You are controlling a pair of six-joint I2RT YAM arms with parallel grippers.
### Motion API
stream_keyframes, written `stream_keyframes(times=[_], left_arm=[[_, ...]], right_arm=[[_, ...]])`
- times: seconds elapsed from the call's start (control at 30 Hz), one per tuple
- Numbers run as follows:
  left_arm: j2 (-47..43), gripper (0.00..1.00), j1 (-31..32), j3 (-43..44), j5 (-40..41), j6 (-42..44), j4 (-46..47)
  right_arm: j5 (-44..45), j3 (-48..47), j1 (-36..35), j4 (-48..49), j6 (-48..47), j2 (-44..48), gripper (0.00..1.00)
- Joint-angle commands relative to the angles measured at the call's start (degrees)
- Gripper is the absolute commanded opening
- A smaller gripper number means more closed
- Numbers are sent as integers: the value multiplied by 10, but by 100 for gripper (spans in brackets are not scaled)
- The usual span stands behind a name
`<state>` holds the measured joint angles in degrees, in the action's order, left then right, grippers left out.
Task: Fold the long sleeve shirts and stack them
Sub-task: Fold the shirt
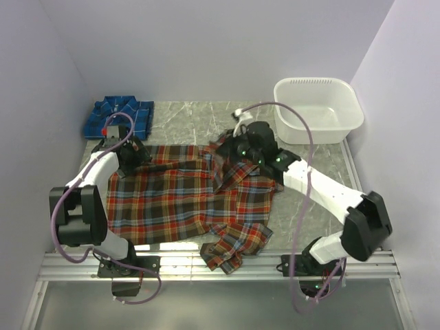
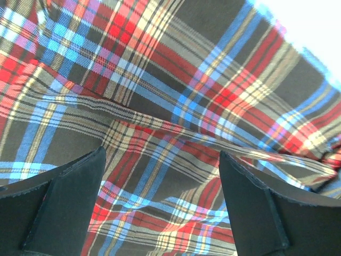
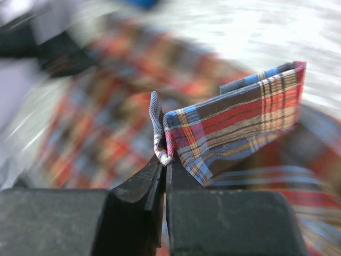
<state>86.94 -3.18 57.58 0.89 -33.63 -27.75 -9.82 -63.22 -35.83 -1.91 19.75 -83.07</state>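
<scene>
Edge of red plaid shirt (image 1: 182, 199) clamped in right gripper (image 3: 164, 163); left gripper (image 2: 162, 157) spread wide.
The red plaid shirt is laid out across the table (image 1: 196, 117) between the arms, one fabric edge pinched and raised at its far side. Nothing is gripped by the left gripper, held just above the cloth. The blue shirt (image 1: 118, 117) is seen at the far left corner.

Grey marble table (image 1: 185, 117) bears red shirt (image 1: 185, 199), blue shirt (image 1: 120, 118), white tub (image 1: 309, 130)

Right hand (image 3: 163, 166) — pinched plaid cuff (image 3: 234, 120)
</scene>
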Motion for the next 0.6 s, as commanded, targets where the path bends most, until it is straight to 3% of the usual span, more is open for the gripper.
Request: stream_keyframes(times=[0.0, 0.27, 0.37, 0.57], left_arm=[[-55, 93, 2, 13, 11, 13, 6], [-142, 93, 3, -7, 14, 26, 24], [-152, 93, 2, -7, 17, 27, 23], [-138, 93, 2, 1, 26, 25, 16]], right_arm=[[-83, 20, -61, -40, -54, 45, 1], [-148, 14, -255, -127, -96, 89, 0], [-151, 13, -298, -162, -103, 109, 0], [-149, 59, -314, -184, -96, 170, 0]])
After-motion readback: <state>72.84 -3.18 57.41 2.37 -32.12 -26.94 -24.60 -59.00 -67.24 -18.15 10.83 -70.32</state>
